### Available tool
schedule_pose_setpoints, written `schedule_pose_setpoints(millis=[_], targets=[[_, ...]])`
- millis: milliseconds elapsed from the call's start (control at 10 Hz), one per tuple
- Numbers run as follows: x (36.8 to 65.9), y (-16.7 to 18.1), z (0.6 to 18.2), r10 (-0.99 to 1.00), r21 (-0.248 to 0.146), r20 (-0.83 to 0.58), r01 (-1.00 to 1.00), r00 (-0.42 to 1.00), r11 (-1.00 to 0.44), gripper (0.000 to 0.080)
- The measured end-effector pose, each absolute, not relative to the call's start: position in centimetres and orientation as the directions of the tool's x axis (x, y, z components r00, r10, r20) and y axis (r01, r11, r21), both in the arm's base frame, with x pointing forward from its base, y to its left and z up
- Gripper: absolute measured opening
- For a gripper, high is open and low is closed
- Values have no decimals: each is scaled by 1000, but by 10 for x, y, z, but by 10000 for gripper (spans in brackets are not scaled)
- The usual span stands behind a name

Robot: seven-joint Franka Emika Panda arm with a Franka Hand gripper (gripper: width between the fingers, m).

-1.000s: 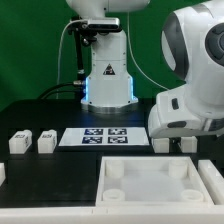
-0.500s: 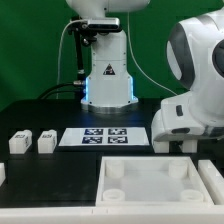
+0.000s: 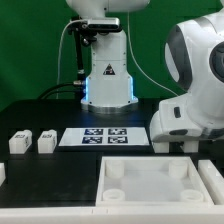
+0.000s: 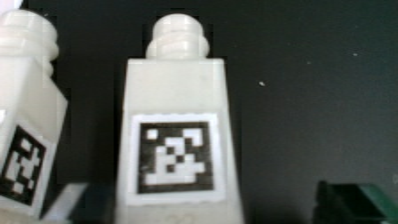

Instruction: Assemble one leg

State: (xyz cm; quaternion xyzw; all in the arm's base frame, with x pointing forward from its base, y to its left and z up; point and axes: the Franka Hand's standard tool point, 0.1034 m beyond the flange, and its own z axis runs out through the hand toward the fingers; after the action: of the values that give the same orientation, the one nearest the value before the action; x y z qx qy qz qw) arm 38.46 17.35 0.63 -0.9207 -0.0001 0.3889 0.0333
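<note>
In the wrist view a white leg (image 4: 175, 130) with a black-and-white tag lies between my fingers, its knobbed end pointing away. A second, like leg (image 4: 27, 120) lies right beside it. My gripper (image 4: 210, 210) is open, with one dark finger (image 4: 359, 203) standing clear of the leg's side. In the exterior view my gripper (image 3: 173, 146) is low over the table at the right, with white leg ends (image 3: 161, 143) showing under the hand. Two more legs (image 3: 19, 142) (image 3: 46, 143) stand at the left.
The marker board (image 3: 103, 136) lies in the middle of the black table. The wide white tray-like piece (image 3: 160, 166) with corner sockets lies at the front. Another white part (image 3: 2, 172) shows at the left edge. The robot base (image 3: 105, 70) stands behind.
The arm has come down a little toward the table at the exterior view's right over the last second. The parts on the table have hardly moved.
</note>
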Motion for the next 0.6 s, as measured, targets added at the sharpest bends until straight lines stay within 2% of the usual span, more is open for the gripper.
schedule_pose_setpoints(millis=[100,200,600], targets=[[385,174,6,26,-62,-716,-26,698,-998,352],[385,174,6,26,-62,-716,-26,698,-998,310],[385,174,6,26,-62,-716,-26,698,-998,310]])
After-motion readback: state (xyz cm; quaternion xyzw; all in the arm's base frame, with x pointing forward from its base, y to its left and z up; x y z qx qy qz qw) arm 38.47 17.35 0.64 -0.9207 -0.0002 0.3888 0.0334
